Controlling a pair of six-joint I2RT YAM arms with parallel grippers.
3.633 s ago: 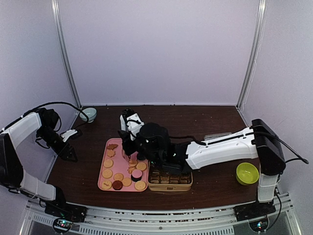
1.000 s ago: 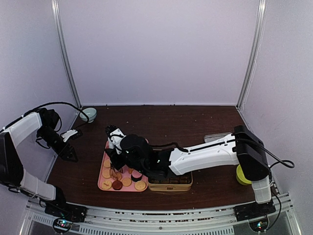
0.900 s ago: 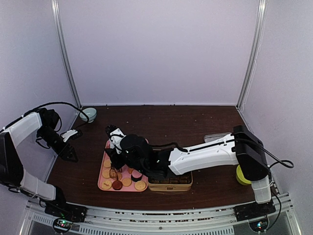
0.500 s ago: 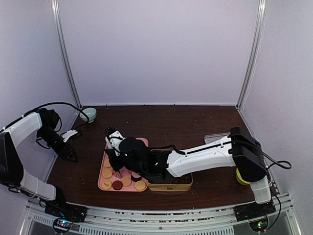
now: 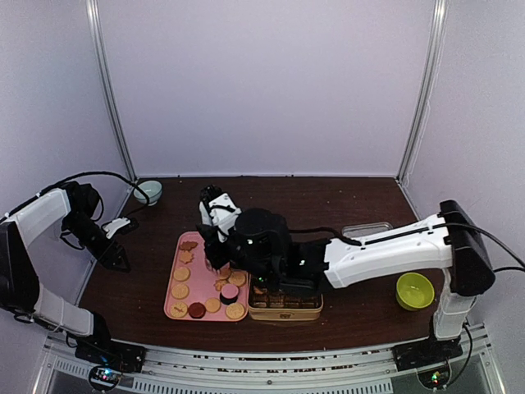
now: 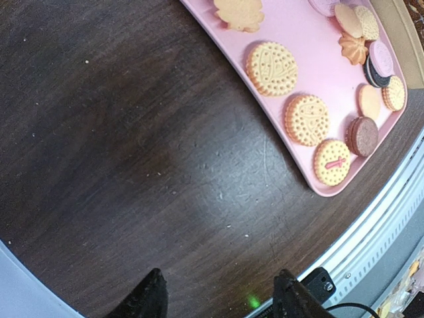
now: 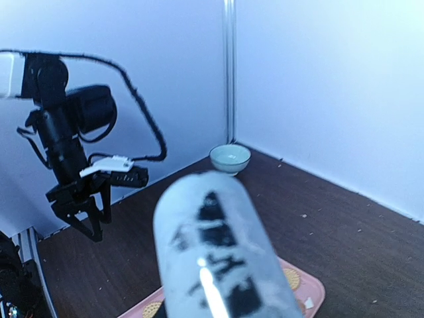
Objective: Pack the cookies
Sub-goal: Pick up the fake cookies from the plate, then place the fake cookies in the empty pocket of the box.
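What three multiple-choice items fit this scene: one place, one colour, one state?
1. Where is the tin relative to the tray? A left of it, B right of it, C on it
2. Colour of the right-hand bowl? A lime, B red, C black
3. State of the left gripper? A open and empty, B shut, C gripping the tray

1 B: the top view shows it beside the tray's right edge.
2 A: it is yellow-green.
3 A: its fingers stand apart over bare table.
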